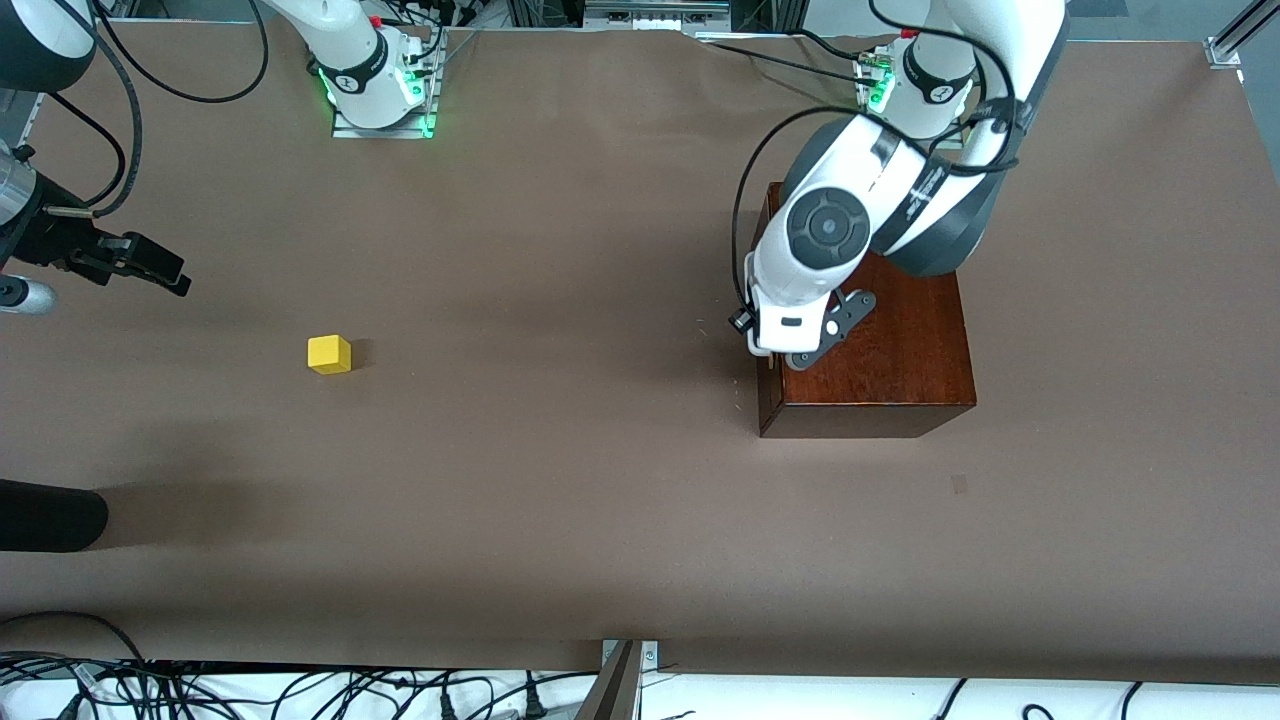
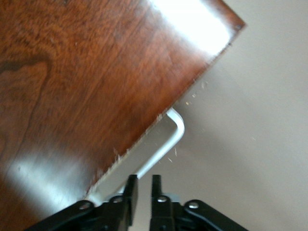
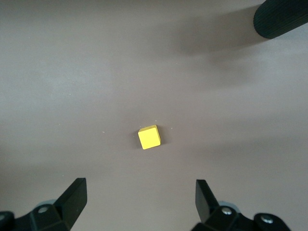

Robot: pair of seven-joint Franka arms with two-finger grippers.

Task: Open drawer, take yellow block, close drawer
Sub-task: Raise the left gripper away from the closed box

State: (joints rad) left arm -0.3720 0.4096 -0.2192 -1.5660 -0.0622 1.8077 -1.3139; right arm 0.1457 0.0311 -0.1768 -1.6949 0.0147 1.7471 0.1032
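The yellow block [image 1: 329,354] [image 3: 148,137] lies on the bare table toward the right arm's end. My right gripper [image 1: 150,265] [image 3: 142,185] hangs open above the table, short of the block, holding nothing. The mahogany box [image 1: 900,350] [image 2: 86,82] stands toward the left arm's end with the drawer pushed in. Only the drawer's white handle [image 2: 168,144] shows, at the box's edge. My left gripper [image 1: 775,345] [image 2: 143,180] is right at that handle. Its fingers stand a narrow gap apart with nothing between them, and the bar runs past the outside of one finger [image 2: 131,185].
A black rounded object [image 1: 50,515] [image 3: 281,17] juts in at the table's edge toward the right arm's end, nearer the front camera than the block. Brown table [image 1: 560,450] lies between the block and the box.
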